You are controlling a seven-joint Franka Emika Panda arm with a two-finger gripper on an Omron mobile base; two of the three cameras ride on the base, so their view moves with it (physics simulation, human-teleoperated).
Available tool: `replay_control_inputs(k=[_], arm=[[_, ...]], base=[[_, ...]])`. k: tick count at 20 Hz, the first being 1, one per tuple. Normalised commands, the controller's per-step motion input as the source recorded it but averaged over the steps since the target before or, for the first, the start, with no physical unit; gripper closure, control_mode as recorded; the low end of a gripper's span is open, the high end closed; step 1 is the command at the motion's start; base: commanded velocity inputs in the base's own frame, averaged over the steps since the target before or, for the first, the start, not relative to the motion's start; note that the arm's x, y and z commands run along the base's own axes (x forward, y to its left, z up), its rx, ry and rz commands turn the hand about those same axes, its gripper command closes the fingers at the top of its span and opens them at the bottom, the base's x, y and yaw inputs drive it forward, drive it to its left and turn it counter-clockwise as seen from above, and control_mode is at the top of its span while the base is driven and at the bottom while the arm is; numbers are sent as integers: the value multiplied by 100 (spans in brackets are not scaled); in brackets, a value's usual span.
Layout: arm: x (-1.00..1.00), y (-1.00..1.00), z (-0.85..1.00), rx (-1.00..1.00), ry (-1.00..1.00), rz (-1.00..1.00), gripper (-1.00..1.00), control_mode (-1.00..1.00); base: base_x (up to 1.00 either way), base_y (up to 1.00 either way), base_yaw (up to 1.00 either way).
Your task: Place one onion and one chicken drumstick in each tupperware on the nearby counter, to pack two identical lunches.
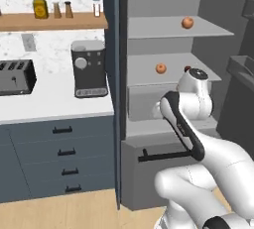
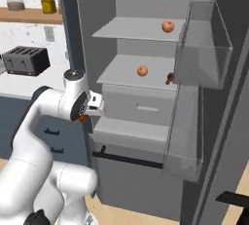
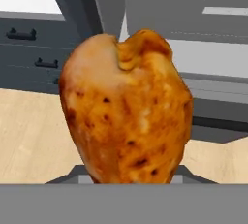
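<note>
A browned chicken drumstick stands close up in the hand view, and my gripper is shut on its lower end. A sliver of it shows orange under the hand. I hold it in front of the open fridge, level with the drawer. One onion lies on the upper fridge shelf and another onion on the shelf below. A dark reddish piece, possibly a second drumstick, lies at that lower shelf's right end. The white counter runs to the left. The tupperware is out of view.
A toaster and a coffee machine stand on the counter, under a wooden shelf with jars. The fridge door hangs open at the right with clear bins. A fridge drawer sits just beyond the hand.
</note>
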Motion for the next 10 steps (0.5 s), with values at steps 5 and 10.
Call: replay_control_inputs(k=[5,10], arm=[[0,0,0,0,0,0,100,100],[0,0,0,0,0,0,100,100]], base=[[-48,100,13],[7,100,11]])
